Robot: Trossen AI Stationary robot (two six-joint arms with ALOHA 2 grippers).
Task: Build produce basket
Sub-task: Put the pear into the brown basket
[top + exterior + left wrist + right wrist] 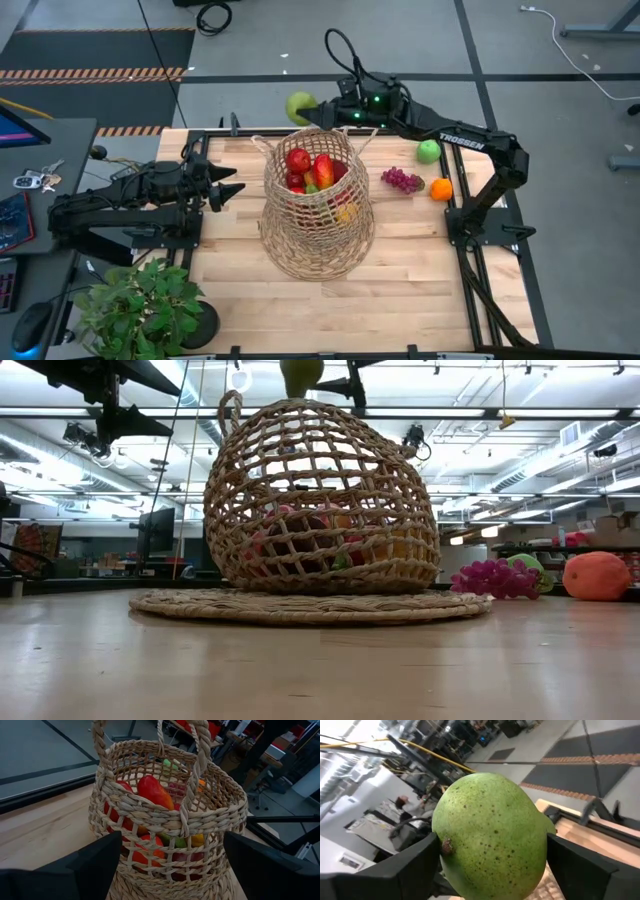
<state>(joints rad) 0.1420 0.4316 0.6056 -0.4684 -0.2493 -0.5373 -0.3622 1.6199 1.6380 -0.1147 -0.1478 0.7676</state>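
my left tool (232, 187) waits open just left of the basket (318, 225), which stands mid-surface already holding red apples and peppers (311, 168). my right tool (312, 112) grips a green pear (299, 106) up by the far edge, behind the basket rim, not yet over the mouth. still out on the surface to the right: grapes (402, 180), a green apple (429, 151) and an orange (441, 188). i judge it over halfway.

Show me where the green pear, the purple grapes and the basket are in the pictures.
green pear (492, 832): right wrist view, middle of its speckled skin.
purple grapes (401, 180): high view, centre of the bunch.
basket (320, 470): low view, upper woven wall.
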